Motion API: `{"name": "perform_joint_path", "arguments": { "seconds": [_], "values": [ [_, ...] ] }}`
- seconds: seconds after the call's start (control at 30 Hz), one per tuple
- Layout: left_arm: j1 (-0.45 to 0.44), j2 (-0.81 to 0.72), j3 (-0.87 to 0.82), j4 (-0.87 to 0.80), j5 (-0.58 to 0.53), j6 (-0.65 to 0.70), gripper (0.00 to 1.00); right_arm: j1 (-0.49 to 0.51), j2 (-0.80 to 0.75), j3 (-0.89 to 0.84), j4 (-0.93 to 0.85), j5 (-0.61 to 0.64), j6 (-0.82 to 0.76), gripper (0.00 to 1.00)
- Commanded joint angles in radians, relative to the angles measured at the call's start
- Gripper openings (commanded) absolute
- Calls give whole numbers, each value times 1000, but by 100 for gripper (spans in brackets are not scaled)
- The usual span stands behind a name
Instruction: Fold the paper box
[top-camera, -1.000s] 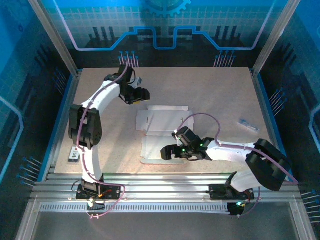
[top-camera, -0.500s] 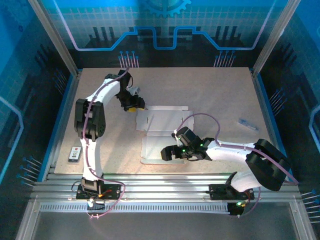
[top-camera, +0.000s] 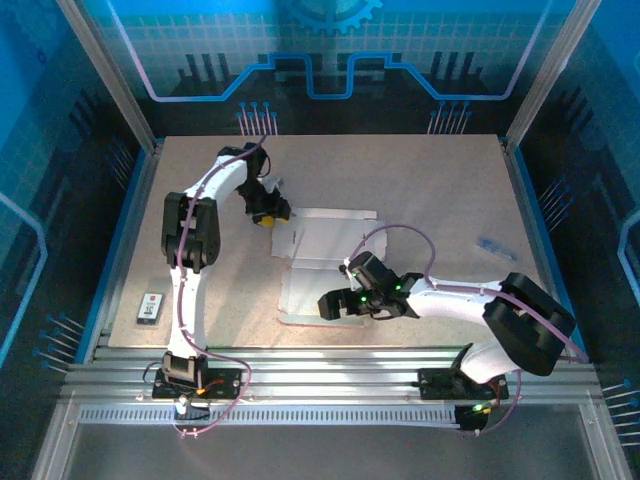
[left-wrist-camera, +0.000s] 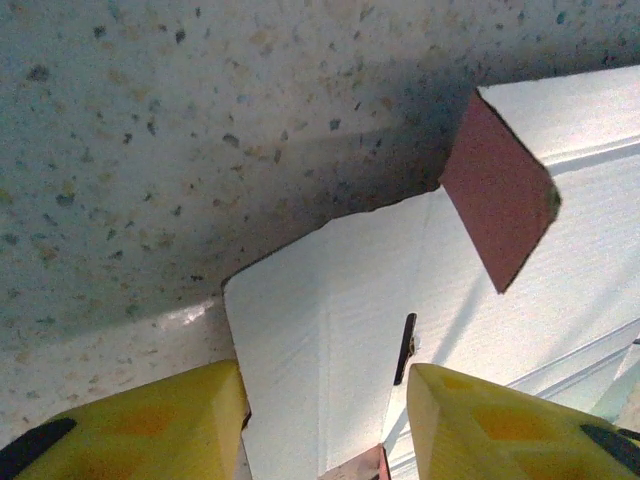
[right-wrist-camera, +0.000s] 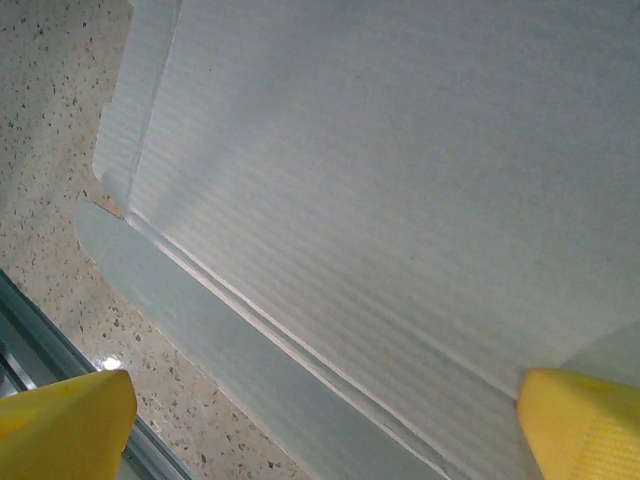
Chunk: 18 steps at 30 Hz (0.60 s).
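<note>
The paper box (top-camera: 325, 262) lies flat in the middle of the table, whitish face up, with creased panels. My left gripper (top-camera: 270, 213) is low over its far left corner. In the left wrist view, the left gripper (left-wrist-camera: 325, 372) is open, its yellow fingers (left-wrist-camera: 140, 425) astride a whitish flap (left-wrist-camera: 320, 320) with a small slot (left-wrist-camera: 405, 348). A pink flap (left-wrist-camera: 497, 190) stands up just beyond. My right gripper (top-camera: 334, 303) hovers over the box's near panel. In the right wrist view, this gripper (right-wrist-camera: 320, 430) is wide open above the creased panel (right-wrist-camera: 380, 180), holding nothing.
A small grey card with a red mark (top-camera: 150, 306) lies near the table's left front corner. A small clear object (top-camera: 493, 246) sits at the right. Aluminium rails (top-camera: 330, 365) run along the near edge, and frame posts (top-camera: 110, 70) rise at the back corners.
My left arm has swung in, bringing its gripper down to the box's far left corner with its jaws narrowing. The right gripper has edged slightly left.
</note>
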Motion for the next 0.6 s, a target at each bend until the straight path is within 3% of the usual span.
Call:
{"name": "perform_joint_path", "arguments": {
  "seconds": [0.0, 0.57],
  "values": [
    [8, 40, 43, -66, 29, 30, 40, 21, 39, 3, -41, -9, -13, 100],
    [8, 80, 89, -88, 72, 25, 30, 25, 59, 26, -50, 0, -13, 100]
  ]
}}
